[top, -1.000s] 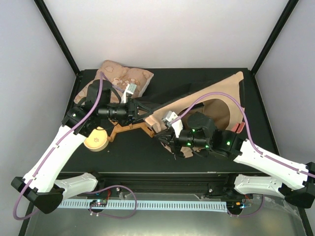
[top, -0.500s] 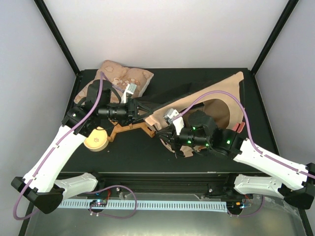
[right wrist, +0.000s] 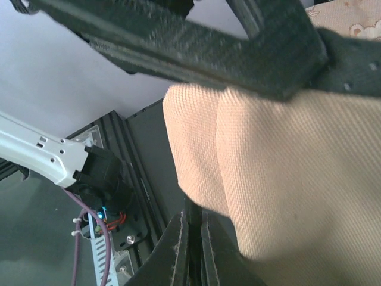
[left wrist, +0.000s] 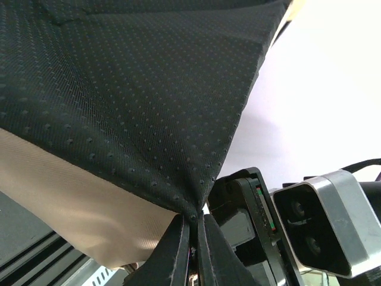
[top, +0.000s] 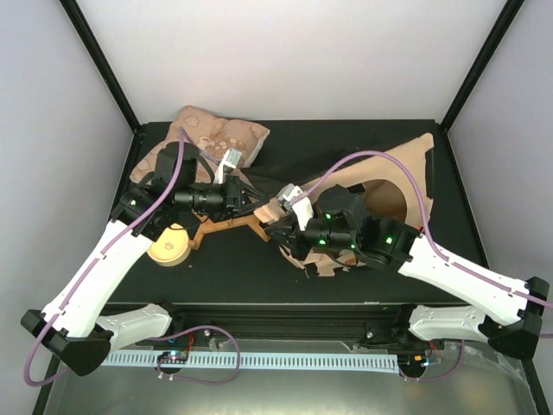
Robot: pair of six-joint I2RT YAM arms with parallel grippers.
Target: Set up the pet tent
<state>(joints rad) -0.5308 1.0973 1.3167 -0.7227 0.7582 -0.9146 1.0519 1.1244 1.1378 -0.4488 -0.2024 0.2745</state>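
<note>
The pet tent [top: 399, 169] lies crumpled at the right of the black table, tan canvas with a round opening and black lining. My left gripper [top: 248, 197] is shut on a corner of the dotted black lining [left wrist: 131, 101] and holds it lifted; the pinch shows in the left wrist view [left wrist: 195, 241]. My right gripper [top: 276, 226] is just right of and below the left one, shut on a dark edge under a fold of tan canvas [right wrist: 286, 179]; its jaws [right wrist: 194, 244] stand together. No poles, label or pom-pom show.
A beige floral cushion [top: 216, 136] lies at the back left. A brown flat angular piece [top: 226, 227] and a round tan disc [top: 169, 246] lie under the left arm. Black frame posts stand at the back corners.
My right gripper has moved left and up towards the left gripper, drawing the tent's near fold with it. The stretched black lining between the grippers has shortened. The left gripper has barely moved.
</note>
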